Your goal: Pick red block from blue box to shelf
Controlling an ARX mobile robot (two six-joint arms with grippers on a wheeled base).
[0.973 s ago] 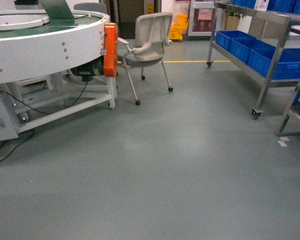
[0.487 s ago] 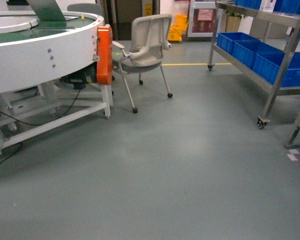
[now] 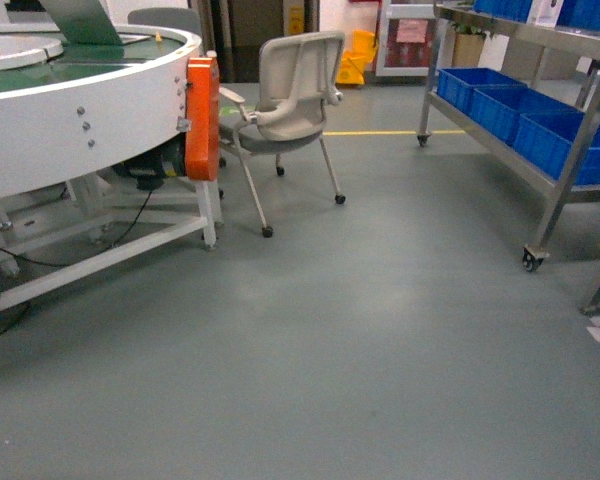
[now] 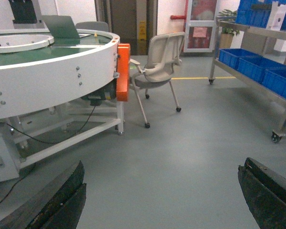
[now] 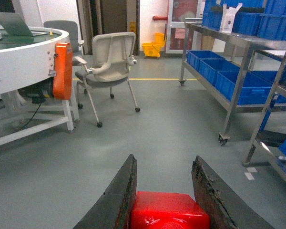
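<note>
Red block (image 5: 169, 210) in right gripper (image 5: 168, 200), squeezed tight.
Left gripper (image 4: 157, 200) wide open, holding nothing; shelf (image 3: 540, 120) off to right.

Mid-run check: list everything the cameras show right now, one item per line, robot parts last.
Small glossy red block: one, red, clamped between the right gripper's fingers.
Stainless-steel shelf: one near, silver, right side; a second rack's legs at the far right edge.
Royal-blue ribbed crates: several, blue, on the shelf tiers.
Round white conveyor table: one, white with orange panel, left.
Beige wheeled chair: one, beside the table.
Yellow bin: one, far wall.
Left gripper: fingers wide apart, empty.
Right gripper: holding the block.
</note>
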